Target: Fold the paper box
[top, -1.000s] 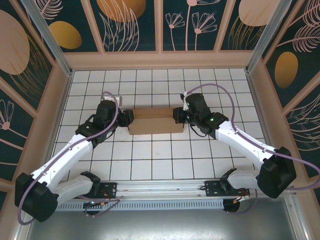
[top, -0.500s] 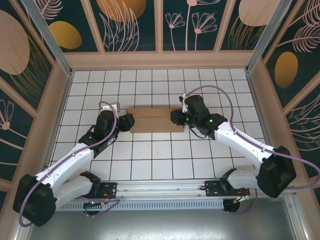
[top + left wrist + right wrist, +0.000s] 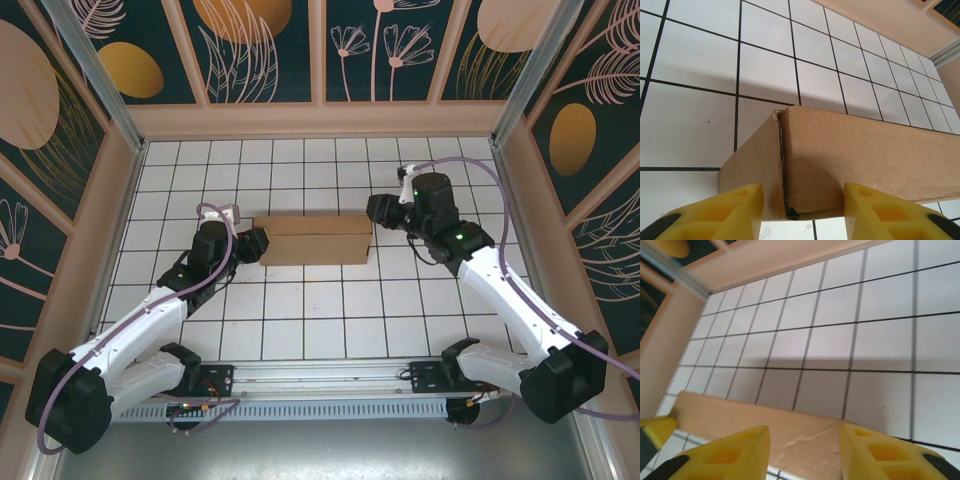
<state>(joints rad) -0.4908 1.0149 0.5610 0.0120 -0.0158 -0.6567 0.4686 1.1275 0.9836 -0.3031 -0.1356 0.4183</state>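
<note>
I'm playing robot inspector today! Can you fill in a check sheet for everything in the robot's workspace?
Surface: white tiled table with black grid lines, flat.
Job's things: plain brown cardboard paper box, long and shallow, mid-table; corner seam slightly gaping.
Clutter: nothing seen.
Claws: left claw open at the box's left corner, contact unclear; right claw open near its right end.
Cables: purple cables loop along both arms.
Surroundings: dark teal wall panels with gold and pink plant patterns.

No words, numbers or brand marks can be read anywhere. The paper box (image 3: 312,240) is plain brown card, and the walls (image 3: 270,50) at twelve o'clock show painted flowers and leaves, not lettering.
</note>
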